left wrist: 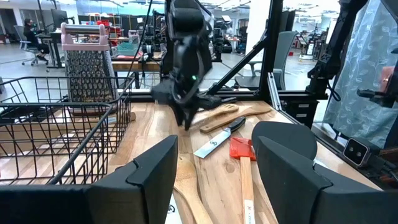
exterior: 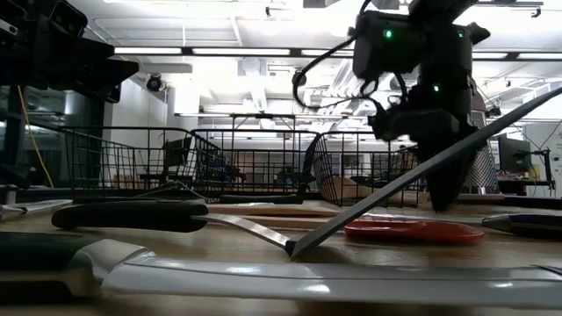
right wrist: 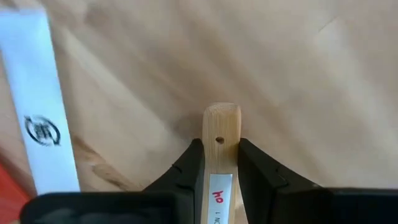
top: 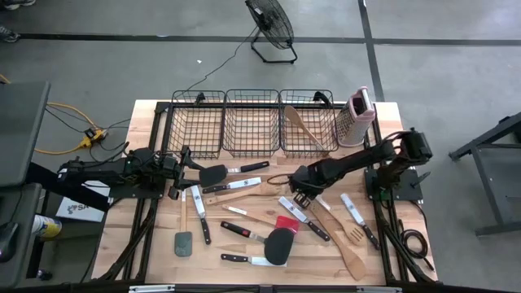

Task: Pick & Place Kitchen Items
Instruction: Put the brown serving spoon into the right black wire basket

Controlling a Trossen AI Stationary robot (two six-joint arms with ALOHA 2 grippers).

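The left arm lies low along the left edge of the pale wooden table [top: 155, 244], reaching toward the middle, and the left gripper [top: 184, 160] hovers just in front of the leftmost of three black wire baskets [top: 196, 124] that stand in a row along the far edge. Its two dark fingers [left wrist: 155, 174] stand well apart with nothing between them. Just beside it lies a black-headed spatula [top: 213, 173].

The kitchen items are scattered flat over the middle and near part of the table: black-handled steel knives [top: 200, 216], a grey spatula [top: 182, 243] toward the near left, a large black spatula head [top: 279, 245] near the front edge and a red-headed spatula [top: 286, 222] beside it. One pale wooden spoon [top: 299, 124] already lies in the rightmost basket.

The right arm comes in from the right edge, folded at its elbow and stretched low toward the table's centre. The right gripper [top: 299, 195] points down at the tabletop, its fingers [right wrist: 189, 168] closed against both sides of the pale wooden handle [right wrist: 221, 140] of one utensil, near the end with a small hole; a white label with red writing sits on the handle between the fingers. A steel knife blade [right wrist: 40, 124] lies just beside it.

A pink-and-white box grater [top: 356, 118] stands upright in the far right corner, and a slotted wooden spatula [top: 352, 236] lies toward the near right corner.
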